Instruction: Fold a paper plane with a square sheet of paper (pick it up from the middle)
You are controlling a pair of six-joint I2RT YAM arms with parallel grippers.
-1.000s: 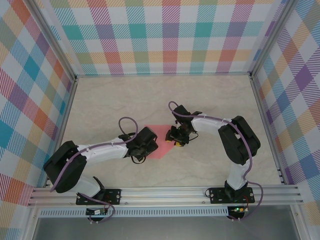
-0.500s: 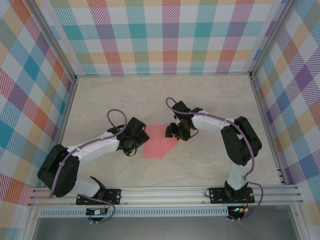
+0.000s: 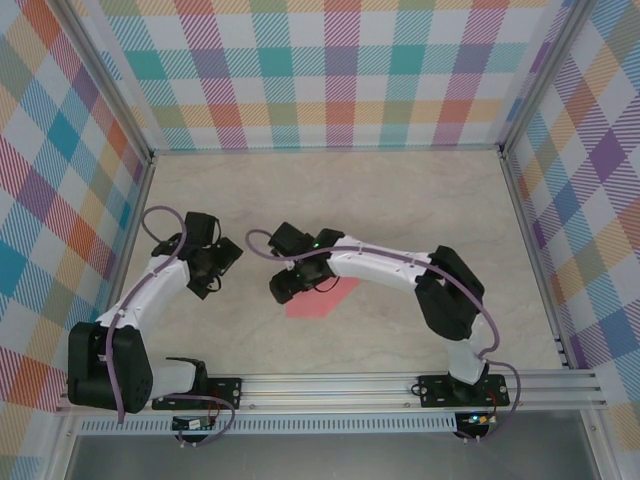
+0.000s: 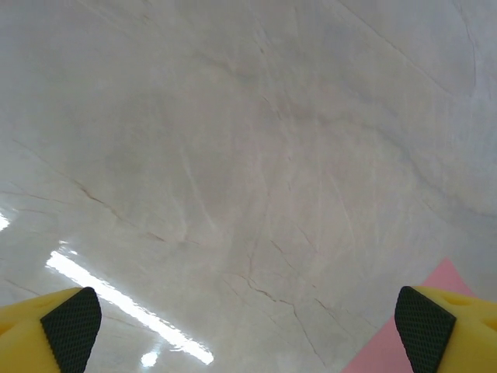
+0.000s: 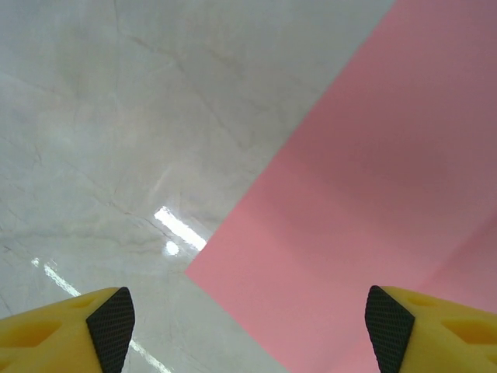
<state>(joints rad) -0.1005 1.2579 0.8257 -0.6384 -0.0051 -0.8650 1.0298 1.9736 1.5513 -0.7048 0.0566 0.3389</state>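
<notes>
Two robot arms reach over a pale, marble-patterned table (image 3: 420,200) enclosed by pastel plaid walls (image 3: 340,70). A salmon-pink sheet of paper (image 3: 325,298) lies flat on the table a little left of centre. It is folded in at the near right corner, leaving a slanted edge there.

Seen from above, the right arm stretches across from the right side. The right tool (image 3: 290,285) sits above the sheet's left end, hiding part of that end. The rest of the paper shows beside and below the wrist.

In the right wrist camera, the right tool's two yellow fingers with black pads (image 5: 109,326) stand wide apart with nothing gripped between them. One pad is over bare table and the other is over the pink paper. A corner of the sheet points into the gap between the fingers. The pictures do not show whether the pads touch the surface. A faint edge of a second paper layer shows at the lower right.

The left arm is swung out towards the left wall. From above, the left tool (image 3: 208,270) is over bare table, well apart from the sheet. In its wrist camera the fingers (image 4: 70,338) are spread wide and hold nothing. Marble lies between them, and a small pink corner of the sheet shows beside the finger at the picture's right.
</notes>
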